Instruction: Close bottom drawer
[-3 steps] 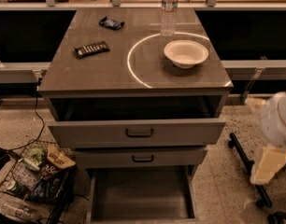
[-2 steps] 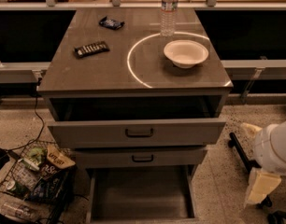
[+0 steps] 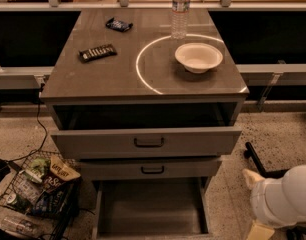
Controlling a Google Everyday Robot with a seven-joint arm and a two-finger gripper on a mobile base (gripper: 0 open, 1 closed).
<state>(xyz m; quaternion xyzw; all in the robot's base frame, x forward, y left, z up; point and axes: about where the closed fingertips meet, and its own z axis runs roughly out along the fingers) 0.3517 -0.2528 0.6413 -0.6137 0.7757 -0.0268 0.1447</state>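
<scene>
Speckled stone floor (image 3: 278, 134), dim room. A grey three-drawer cabinet (image 3: 143, 79) stands centre, its glossy top carrying a white paper bowl (image 3: 198, 57) and a clear plastic water bottle (image 3: 180, 11). Top and middle drawers partly out. The bottom drawer (image 3: 150, 208), a plain grey tray, is pulled furthest; its front runs off the lower edge, handle not seen. Robot's white arm (image 3: 285, 199) sits low, right of cabinet. The tan gripper (image 3: 259, 231) hangs beneath it, cut off by the lower edge. Open or closed: open. Key relation: drawer lies left of gripper, near it; travel axis runs front-to-back into cabinet. Judgement: gripper needs to get in front of the drawer front, then push twd cabinet.
</scene>
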